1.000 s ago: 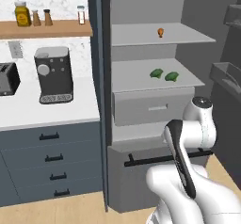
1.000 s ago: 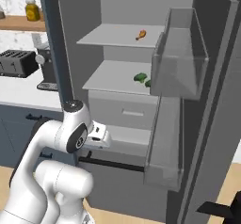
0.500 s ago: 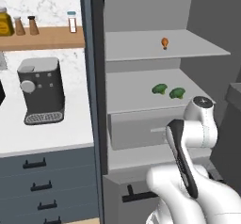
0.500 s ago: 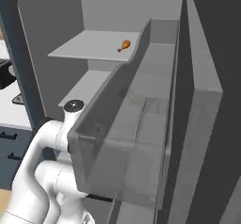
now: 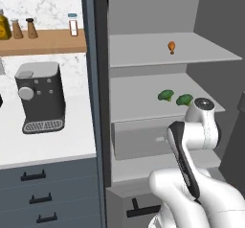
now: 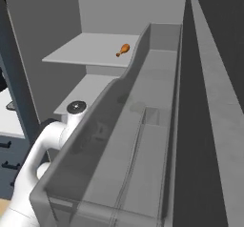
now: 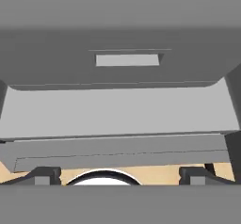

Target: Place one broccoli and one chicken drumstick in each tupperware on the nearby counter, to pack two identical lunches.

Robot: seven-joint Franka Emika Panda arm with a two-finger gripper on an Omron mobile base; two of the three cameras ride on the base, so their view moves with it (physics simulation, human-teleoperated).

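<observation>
Facing the open fridge (image 5: 143, 26), the end effector (image 7: 120, 176) is spread open and empty, presumably ready to pick. Both broccoli (image 5: 165, 96) florets lie one shelf below the chicken drumstick (image 5: 171, 46).

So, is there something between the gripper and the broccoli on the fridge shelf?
The shelf edge blocks the direct way. The two broccoli lie in the open on the middle shelf, with the door open. The gripper is lower, facing the grey drawer front beneath that shelf, so it must rise over the shelf edge first.

Open grey fridge (image 5: 162, 59) beside marble-backed wall, wooden shelf (image 5: 43, 40), coffee machine (image 5: 40, 97).
</observation>
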